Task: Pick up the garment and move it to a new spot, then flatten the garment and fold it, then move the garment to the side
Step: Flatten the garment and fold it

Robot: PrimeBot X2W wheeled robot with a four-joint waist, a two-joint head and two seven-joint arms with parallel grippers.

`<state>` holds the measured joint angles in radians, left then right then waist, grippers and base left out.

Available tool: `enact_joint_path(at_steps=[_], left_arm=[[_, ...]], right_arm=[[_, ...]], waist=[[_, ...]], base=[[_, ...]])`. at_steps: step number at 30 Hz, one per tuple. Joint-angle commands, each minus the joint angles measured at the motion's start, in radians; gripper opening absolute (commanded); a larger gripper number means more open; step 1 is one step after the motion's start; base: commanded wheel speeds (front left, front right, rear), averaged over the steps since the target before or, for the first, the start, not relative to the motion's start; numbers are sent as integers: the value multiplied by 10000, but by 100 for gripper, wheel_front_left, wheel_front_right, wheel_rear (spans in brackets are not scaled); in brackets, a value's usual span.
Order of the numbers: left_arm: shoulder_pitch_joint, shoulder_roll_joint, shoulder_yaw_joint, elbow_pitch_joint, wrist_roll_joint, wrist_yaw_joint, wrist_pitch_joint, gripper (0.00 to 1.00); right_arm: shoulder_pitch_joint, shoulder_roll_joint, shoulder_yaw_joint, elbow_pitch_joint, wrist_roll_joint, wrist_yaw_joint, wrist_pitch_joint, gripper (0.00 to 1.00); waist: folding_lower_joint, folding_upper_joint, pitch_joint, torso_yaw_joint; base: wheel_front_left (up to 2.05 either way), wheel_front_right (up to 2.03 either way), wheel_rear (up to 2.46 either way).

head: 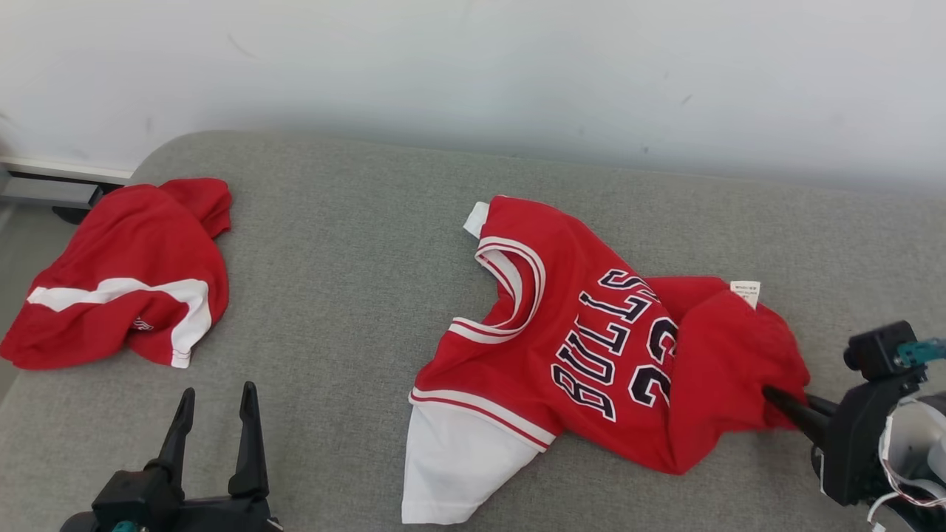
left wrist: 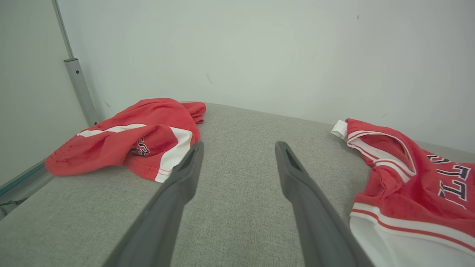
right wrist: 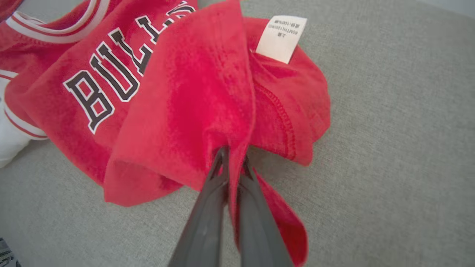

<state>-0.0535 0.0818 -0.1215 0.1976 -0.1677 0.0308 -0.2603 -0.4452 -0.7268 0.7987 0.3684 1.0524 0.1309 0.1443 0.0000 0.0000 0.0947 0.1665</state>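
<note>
right fingers clamped on jersey hem, left fingers spread

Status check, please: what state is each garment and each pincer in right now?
jersey: crumpled on the grey cushion, lettering up, lower end bunched.
second red garment: heaped at the left, no pincer on it.
left pincer: open, empty.
right pincer: shut on the jersey's bunched end.

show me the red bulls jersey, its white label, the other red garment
red Bulls jersey (head: 591,347), head view, chest lettering
white label (right wrist: 281,38), right wrist view, its middle
red-and-white crumpled garment (head: 122,251), head view, upper red cloth
</note>
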Motion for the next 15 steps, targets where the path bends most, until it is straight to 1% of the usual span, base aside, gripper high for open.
enact_joint_path(at_steps=[1, 2, 3, 4, 15], left_arm=[[83, 12, 48, -15, -115, 24, -59, 100], [76, 9, 38, -9, -118, 21, -59, 100], [71, 8, 44, -4, -112, 24, -59, 100], [55, 8, 42, 11, -109, 18, -59, 100], [-129, -46, -17, -61, -22, 17, -59, 100]], right_arm=[[122, -102, -16, 161, 69, -4, 55, 0], [147, -110, -37, 199, 113, -4, 52, 44], [175, -120, -79, 210, 151, -4, -27, 96], [211, -160, -127, 217, 188, -4, -92, 100], [664, -869, -802, -832, 558, -4, -950, 100]], waist=[[0, 0, 35, -86], [0, 0, 44, -124], [0, 0, 47, -164], [0, 0, 49, -195], [0, 0, 109, -335]], base=[[0, 0, 0], [0, 0, 0], [0, 0, 0], [0, 0, 0], [0, 0, 0]])
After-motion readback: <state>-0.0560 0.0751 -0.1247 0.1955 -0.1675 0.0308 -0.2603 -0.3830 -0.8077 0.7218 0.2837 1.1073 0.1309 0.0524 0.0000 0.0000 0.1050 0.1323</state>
